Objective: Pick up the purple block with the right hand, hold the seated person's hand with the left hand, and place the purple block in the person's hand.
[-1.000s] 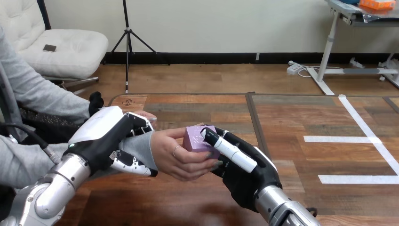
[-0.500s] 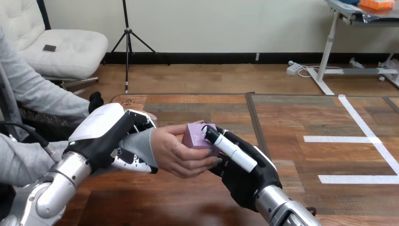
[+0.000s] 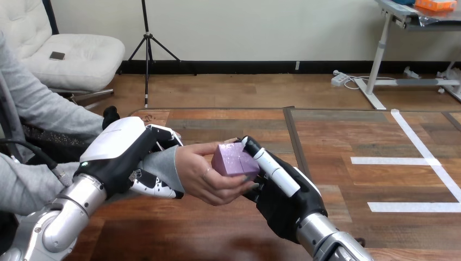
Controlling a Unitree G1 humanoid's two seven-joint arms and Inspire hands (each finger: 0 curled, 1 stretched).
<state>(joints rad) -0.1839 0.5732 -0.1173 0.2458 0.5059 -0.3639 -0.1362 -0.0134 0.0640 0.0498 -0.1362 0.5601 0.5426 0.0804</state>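
Purple block handover above the counter's left half.
Nearest, the right robot hand pinches the block, thumb on its right face, while it rests in the person's hand. The left robot hand curls round the person's wrist. Best to uncurl slowly with the wrist steadied, withdrawing toward the near edge only once the person's fingers close.

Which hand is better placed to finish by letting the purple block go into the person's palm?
Right. The right hand pinches the purple block, which rests against the person's hand. The left hand is curled round the person's wrist, steadying it.
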